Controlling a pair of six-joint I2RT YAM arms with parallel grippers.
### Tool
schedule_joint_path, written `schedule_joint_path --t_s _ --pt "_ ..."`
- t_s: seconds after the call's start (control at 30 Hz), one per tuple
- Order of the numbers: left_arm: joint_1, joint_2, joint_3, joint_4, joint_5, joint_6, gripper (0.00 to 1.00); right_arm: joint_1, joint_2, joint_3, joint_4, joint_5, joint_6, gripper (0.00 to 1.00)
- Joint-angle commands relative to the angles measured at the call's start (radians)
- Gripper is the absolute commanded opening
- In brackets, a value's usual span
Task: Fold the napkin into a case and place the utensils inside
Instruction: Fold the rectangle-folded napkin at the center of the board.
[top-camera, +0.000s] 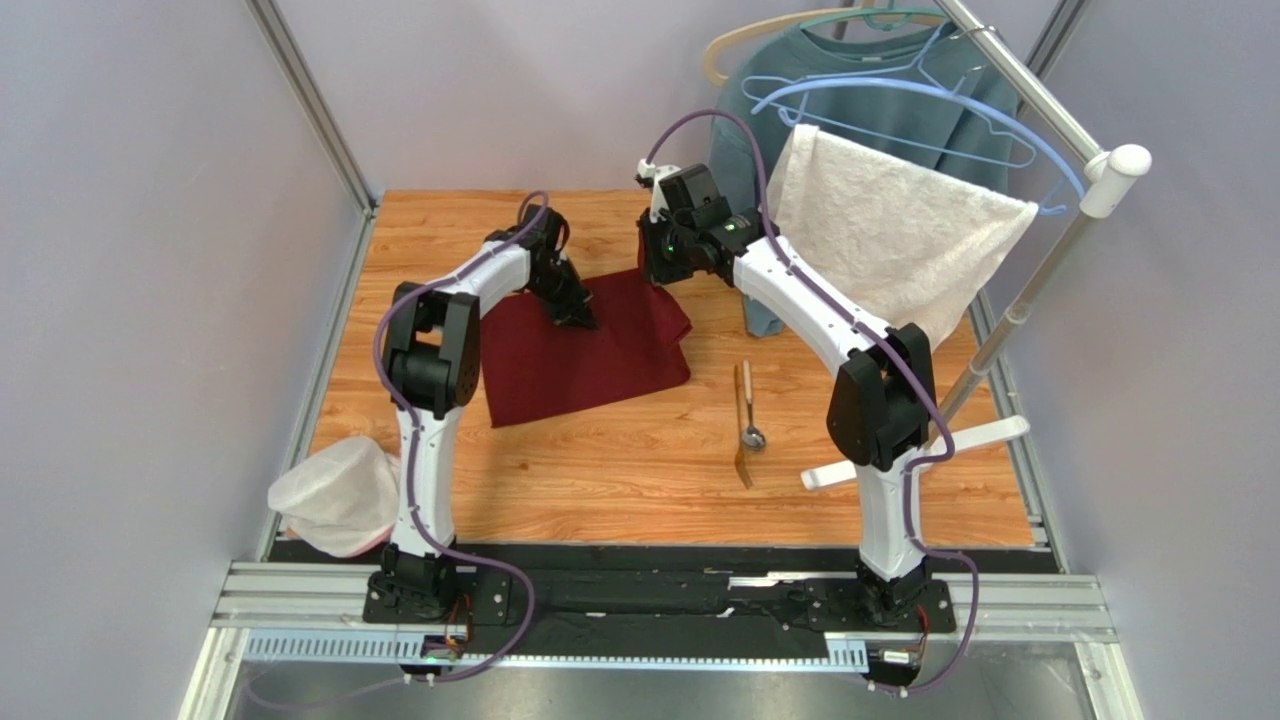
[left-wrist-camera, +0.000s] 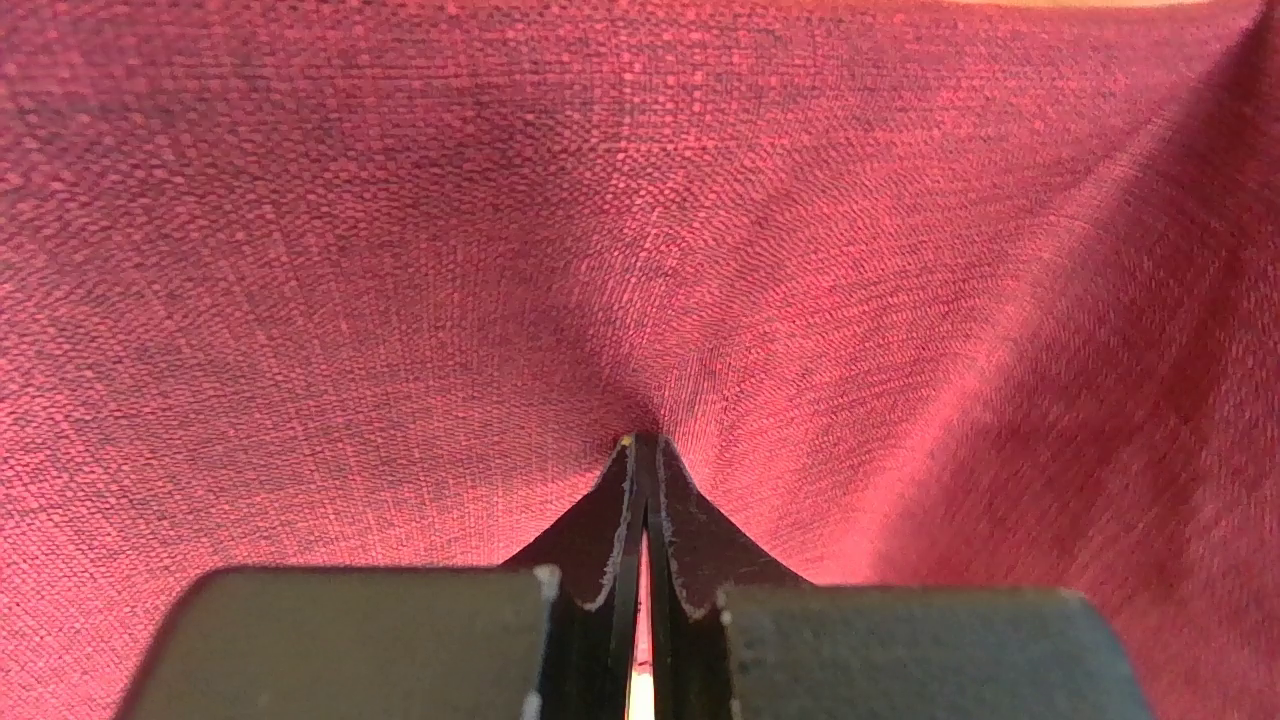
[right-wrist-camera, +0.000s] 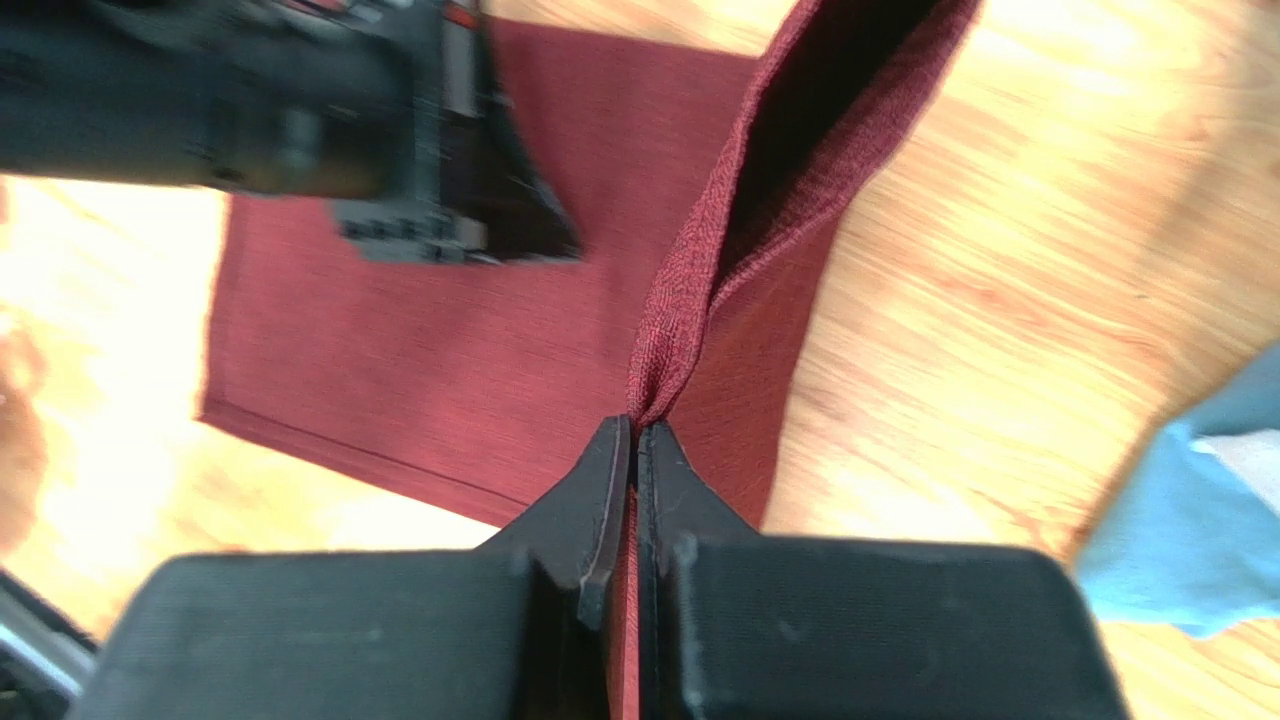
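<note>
At the right gripper (right-wrist-camera: 634, 435): jaws pressed together, pinching the far right edge of the napkin (top-camera: 594, 360) and holding it raised off the table (top-camera: 631, 480) as an upright, doubled flap running straight away from the fingertips. At the left gripper (left-wrist-camera: 643, 450): jaws likewise closed, nipping a small pucker of cloth near the napkin's far middle. Left of the raised flap, the rest of the cloth spread flat, long axis roughly across the table; not yet a case. Judged as a fold in hand: calls for carrying the flap leftward over the flat part, towards the left gripper's pinch. Left arm reaching forward, elbow high, wrist bent steeply down; right arm stretched far forward and angled inward over the cloth's right corner. Well apart at the near right, closer to the right arm: the spoon (top-camera: 754, 438) and the fork (top-camera: 744, 473), side by side, lengthwise toward the arms, untouched.
</note>
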Motion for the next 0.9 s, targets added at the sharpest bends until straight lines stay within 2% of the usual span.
schedule_joint_path --t_s 0.0,0.17,0.37,0.53,0.67,0.87 --pt "-0.022 0.009 -0.004 0.0 0.002 -0.014 0.04 0.043 -0.045 0.084 0.01 0.007 0.066 0.0" --pt "0.01 -0.182 -0.11 -0.008 -0.009 0.046 0.05 0.078 -0.031 0.101 0.01 0.032 0.076 0.0" --pt "0.145 -0.429 -0.351 -0.037 -0.027 0.15 0.05 0.109 -0.017 0.116 0.03 0.01 0.11 0.0" --pt "0.28 -0.454 -0.519 -0.057 -0.047 0.23 0.05 0.155 0.032 0.157 0.038 -0.015 0.131 0.0" --pt "0.285 -0.393 -0.569 -0.026 -0.005 0.22 0.04 0.175 0.073 0.162 0.098 -0.067 0.191 0.0" --pt "0.277 -0.417 -0.581 -0.002 0.003 0.19 0.04 0.213 0.147 0.168 0.179 -0.085 0.243 0.0"
